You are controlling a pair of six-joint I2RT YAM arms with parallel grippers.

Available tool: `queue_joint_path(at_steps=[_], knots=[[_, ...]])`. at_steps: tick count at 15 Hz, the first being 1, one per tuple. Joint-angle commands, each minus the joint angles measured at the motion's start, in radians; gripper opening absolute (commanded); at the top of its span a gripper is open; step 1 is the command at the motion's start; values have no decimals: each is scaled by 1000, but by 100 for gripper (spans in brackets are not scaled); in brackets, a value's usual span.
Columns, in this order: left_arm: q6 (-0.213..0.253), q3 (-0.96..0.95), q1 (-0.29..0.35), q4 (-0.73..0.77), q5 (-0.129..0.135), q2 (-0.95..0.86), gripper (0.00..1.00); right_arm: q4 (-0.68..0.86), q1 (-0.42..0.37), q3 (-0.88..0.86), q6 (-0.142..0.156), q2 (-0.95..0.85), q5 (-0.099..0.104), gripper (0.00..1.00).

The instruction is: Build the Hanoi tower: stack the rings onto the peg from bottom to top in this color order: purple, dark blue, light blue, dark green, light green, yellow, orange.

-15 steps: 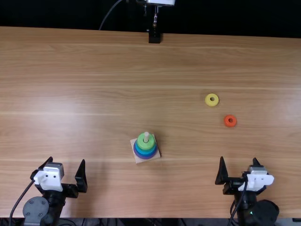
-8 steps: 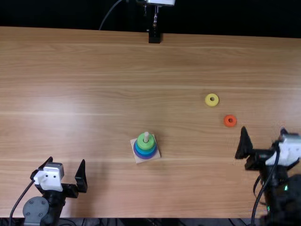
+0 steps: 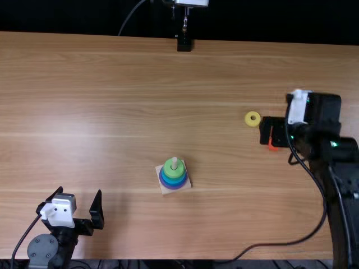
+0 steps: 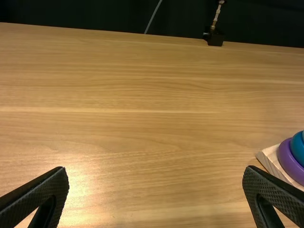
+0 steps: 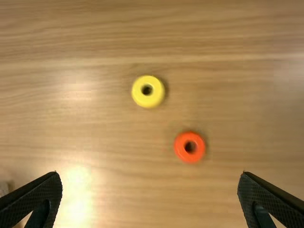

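The right gripper (image 5: pixel 150 173), fingers apart, hangs near the yellow ring (image 5: pixel 137 92); fetching that seems the step; next it likely needs centring, lowering, pinching.

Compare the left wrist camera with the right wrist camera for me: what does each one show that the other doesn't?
Left wrist view: the purple ring with a blue ring above it, on the wooden base, plus the table's far edge and a small black stand there.

Right wrist view: the yellow ring and the orange ring, lying loose and apart. A blurred pale shape at one edge is too unclear to name.

Both: the light brown table and an open pair of black fingers, each camera's own.
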Motion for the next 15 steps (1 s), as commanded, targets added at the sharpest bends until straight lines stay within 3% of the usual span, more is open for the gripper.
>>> queue_joint_path(at_steps=[1, 8, 10, 11, 15], knots=[[15, -105, -4, -78, 11, -12, 100, -38, 35, 84, 8, 80, 5, 100], [15, -105, -4, -78, 11, -12, 100, -84, 64, 353, 17, 488, 7, 100], [15, -105, -4, -78, 11, -12, 100, -82, 64, 403, 87, 560, 7, 100], [15, -105, -4, -78, 11, -12, 100, -82, 64, 414, 107, 589, 7, 100], [15, -105, -4, -78, 11, -12, 100, -82, 64, 425, 111, 672, 7, 100]])
